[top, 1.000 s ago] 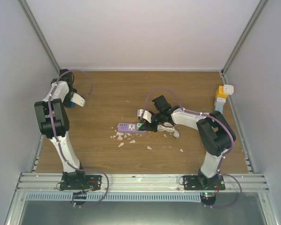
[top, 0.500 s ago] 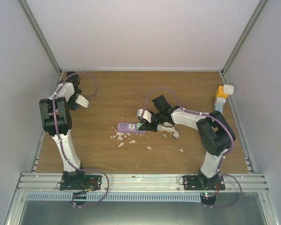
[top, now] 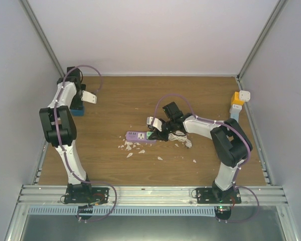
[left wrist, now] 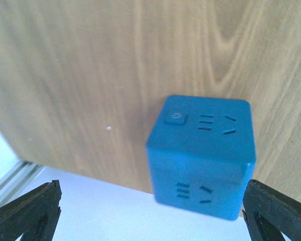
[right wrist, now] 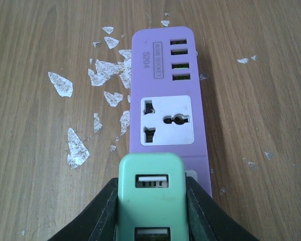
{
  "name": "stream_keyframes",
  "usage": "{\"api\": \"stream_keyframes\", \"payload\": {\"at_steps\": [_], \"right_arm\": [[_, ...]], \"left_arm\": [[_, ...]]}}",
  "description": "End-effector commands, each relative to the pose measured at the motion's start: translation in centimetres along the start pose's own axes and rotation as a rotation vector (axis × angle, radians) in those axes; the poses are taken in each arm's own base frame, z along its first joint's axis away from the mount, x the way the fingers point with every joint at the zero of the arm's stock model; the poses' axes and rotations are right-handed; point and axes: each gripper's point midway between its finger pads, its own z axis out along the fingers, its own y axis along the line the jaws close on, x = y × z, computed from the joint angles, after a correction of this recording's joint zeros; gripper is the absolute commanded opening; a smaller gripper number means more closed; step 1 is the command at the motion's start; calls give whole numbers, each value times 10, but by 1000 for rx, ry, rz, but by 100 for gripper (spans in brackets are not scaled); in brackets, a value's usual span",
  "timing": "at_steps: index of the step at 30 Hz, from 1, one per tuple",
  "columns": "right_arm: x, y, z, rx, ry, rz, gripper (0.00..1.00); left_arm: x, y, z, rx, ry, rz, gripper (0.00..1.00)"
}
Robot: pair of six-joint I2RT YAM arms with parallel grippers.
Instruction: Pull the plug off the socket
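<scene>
At mid-table I see the green plug (right wrist: pixel 150 175) seated on the end of the purple socket (right wrist: pixel 169 100) nearest my right arm, with the socket lying flat on the table (top: pixel 190 95). My right end effector (right wrist: pixel 150 221) holds the plug, a finger pressed to each side. White chips (right wrist: pixel 60 83) lie scattered along the socket's left edge in the right wrist view. Well apart, at the table's far-left corner, my left end effector (left wrist: pixel 150 213) hangs spread wide above a blue cube (left wrist: pixel 203 150), not touching it.
</scene>
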Motion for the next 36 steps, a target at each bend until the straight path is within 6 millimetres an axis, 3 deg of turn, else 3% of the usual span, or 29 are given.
{"api": "stream_keyframes", "payload": {"at_steps": [1, 5, 12, 15, 19, 23, 29, 33, 36], "right_arm": [[35, 1, 18, 23, 162, 25, 1], [34, 1, 22, 25, 175, 6, 1], [53, 11, 17, 36, 223, -3, 1], [57, 14, 18, 35, 219, 5, 1], [52, 15, 19, 19, 198, 22, 1], [44, 15, 18, 11, 180, 35, 2], [38, 17, 15, 2, 156, 44, 7], [32, 15, 11, 17, 146, 39, 24], [24, 11, 5, 38, 126, 31, 47]], "left_arm": [[-13, 22, -52, -114, -125, -146, 99], [-29, 36, -80, -187, -196, -209, 99], [-96, 42, -128, -185, -477, -341, 99], [-137, 30, -154, -105, -700, -443, 99], [-184, -5, -186, -39, -934, -426, 99], [-203, -37, -203, -33, -1009, -369, 99], [-214, -61, -223, -9, -1087, -318, 99], [-234, -77, -226, 32, -1125, -260, 99], [-245, -84, -226, 39, -1149, -243, 99]]}}
